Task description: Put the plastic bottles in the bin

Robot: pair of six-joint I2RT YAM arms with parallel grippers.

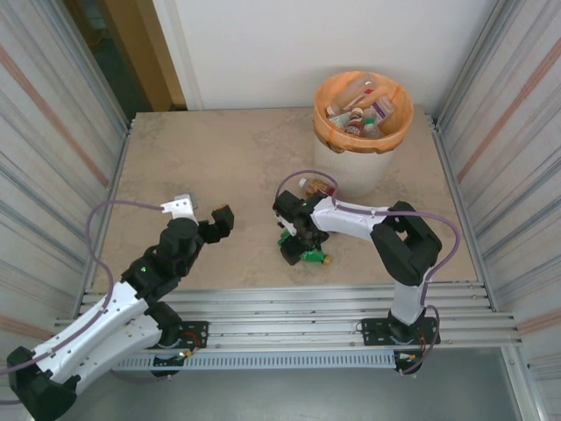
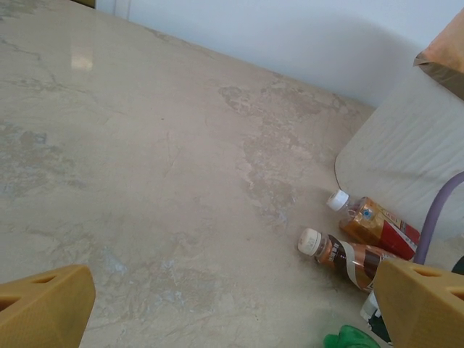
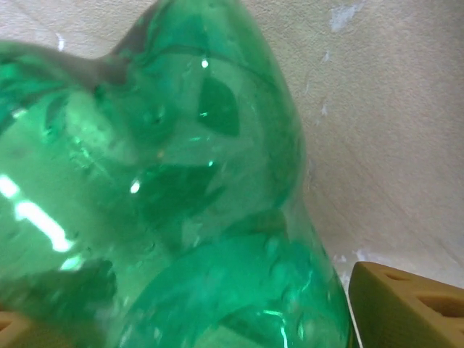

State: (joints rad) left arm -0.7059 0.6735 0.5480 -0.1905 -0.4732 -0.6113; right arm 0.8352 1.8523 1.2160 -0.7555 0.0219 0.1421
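A green plastic bottle (image 3: 181, 181) lies on the table in front of my right arm, seen from above as green bottle (image 1: 308, 255). My right gripper (image 3: 206, 319) is down over it, one yellow finger (image 3: 406, 304) against its side, the jaws closing on it. Two more bottles lie at the bin's foot: a brown bottle (image 2: 348, 257) with a white cap and a clear bottle (image 2: 377, 225) with a red label. The bin (image 1: 326, 133), white with an orange liner, stands at the back right and holds several bottles. My left gripper (image 1: 202, 213) hovers open over bare table.
Corrugated metal walls close in both sides of the table (image 1: 219, 158). The bin's white wall (image 2: 406, 159) rises just behind the two lying bottles. A purple cable (image 2: 435, 217) arcs past them. My right arm reaches leftwards across the table's front middle.
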